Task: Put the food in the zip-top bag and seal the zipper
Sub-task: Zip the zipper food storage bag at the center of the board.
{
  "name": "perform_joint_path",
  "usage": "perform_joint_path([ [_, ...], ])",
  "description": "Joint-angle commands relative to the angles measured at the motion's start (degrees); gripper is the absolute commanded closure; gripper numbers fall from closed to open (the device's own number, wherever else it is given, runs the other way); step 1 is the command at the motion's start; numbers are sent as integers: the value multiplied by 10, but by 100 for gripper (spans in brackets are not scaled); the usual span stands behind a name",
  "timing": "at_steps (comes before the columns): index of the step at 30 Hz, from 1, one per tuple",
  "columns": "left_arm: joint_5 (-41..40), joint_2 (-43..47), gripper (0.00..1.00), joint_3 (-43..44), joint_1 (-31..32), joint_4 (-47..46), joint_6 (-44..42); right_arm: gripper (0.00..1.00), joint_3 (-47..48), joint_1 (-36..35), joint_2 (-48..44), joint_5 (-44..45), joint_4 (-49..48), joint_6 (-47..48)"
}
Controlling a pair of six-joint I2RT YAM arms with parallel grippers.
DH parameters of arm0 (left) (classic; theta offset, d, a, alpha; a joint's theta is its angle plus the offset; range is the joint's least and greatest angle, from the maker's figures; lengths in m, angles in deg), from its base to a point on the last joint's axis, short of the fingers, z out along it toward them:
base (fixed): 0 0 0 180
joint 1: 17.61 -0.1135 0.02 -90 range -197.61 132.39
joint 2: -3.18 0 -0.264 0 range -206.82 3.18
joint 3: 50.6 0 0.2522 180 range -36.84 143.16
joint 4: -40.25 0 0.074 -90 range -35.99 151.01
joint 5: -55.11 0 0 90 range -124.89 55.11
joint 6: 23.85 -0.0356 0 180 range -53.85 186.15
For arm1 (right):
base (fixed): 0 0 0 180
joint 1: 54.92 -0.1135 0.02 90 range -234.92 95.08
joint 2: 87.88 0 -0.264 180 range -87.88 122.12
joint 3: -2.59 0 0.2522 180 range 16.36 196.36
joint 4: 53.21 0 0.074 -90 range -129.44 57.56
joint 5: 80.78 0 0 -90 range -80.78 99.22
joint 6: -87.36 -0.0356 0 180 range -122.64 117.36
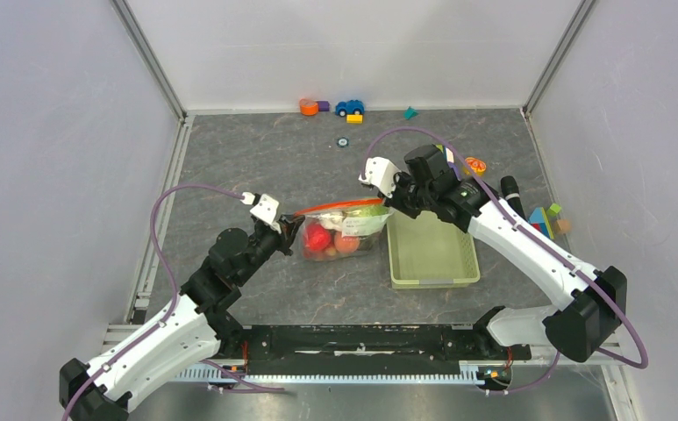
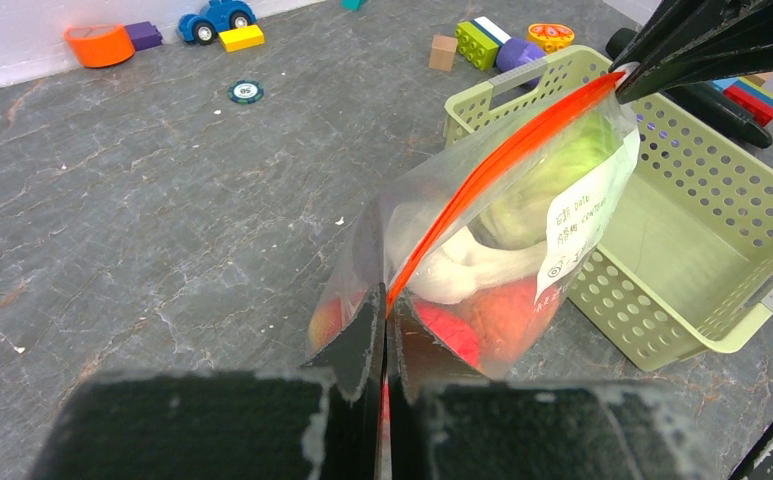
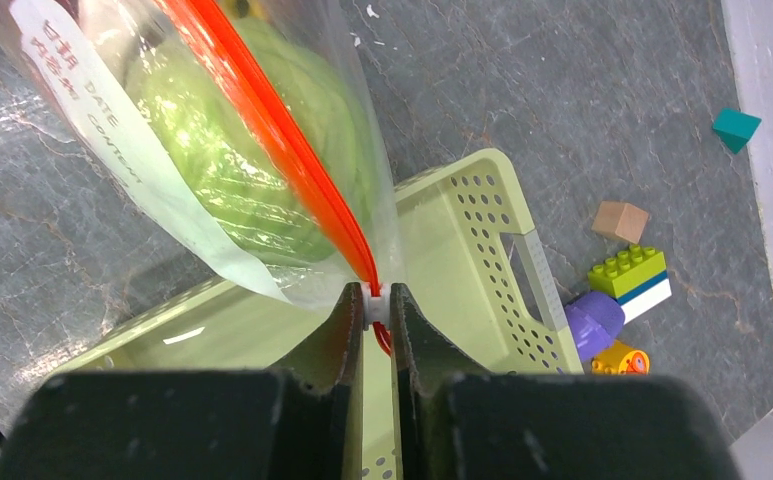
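The clear zip-top bag (image 1: 342, 230) hangs stretched between my two grippers, left of the green basket. It holds the food: a green cabbage (image 3: 237, 160), a red strawberry (image 1: 317, 237) and peaches (image 2: 507, 310). The red-orange zipper (image 2: 492, 170) runs taut along the bag's mouth. My left gripper (image 2: 384, 300) is shut on the zipper's left end, also seen from above (image 1: 293, 230). My right gripper (image 3: 373, 296) is shut on the white slider tab (image 3: 373, 291) at the right end, over the basket; it also shows in the top view (image 1: 394, 198).
The pale green basket (image 1: 432, 252) stands just right of the bag, under my right gripper. Building blocks (image 3: 630, 274) lie right of the basket. A toy car (image 1: 348, 107), orange piece (image 1: 309, 107) and small disc (image 1: 342, 140) lie at the back wall.
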Motion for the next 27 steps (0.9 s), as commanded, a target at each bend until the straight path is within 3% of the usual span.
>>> perform_joint_path([
  [1,-66,17,98,0,-9,-20,-12,87,15,25,-8,90,37,19],
  [27,-81,29,98,-10,-8,-31,-10,86,14,32,-19,102,41,10],
])
